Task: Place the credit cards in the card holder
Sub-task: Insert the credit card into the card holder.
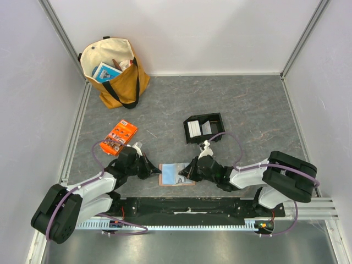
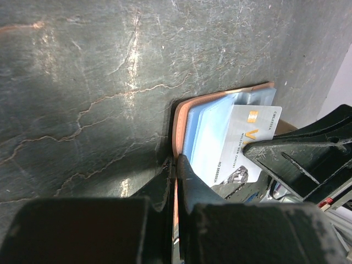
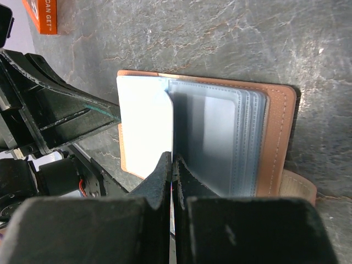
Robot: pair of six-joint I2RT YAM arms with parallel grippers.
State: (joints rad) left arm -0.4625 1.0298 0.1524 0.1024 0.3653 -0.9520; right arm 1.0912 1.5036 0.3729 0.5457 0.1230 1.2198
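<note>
The holder lies open on the worktop between the arms, left jaws pinching its tan edge, right jaws pressed together where a white card meets the clear sleeves, on which I cannot tell; more cards sit in the tray. Should the left pinch slip, the holder could slide or flip shut, and the card could buckle against a sleeve lip. Legible: a large "V" by the card's gold chip; "CAN GET" on the orange packet

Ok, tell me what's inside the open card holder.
Clear bluish sleeves and one white card partly tucked among them. Any cards deeper in the slots are hidden by the overlapping sleeves.
</note>
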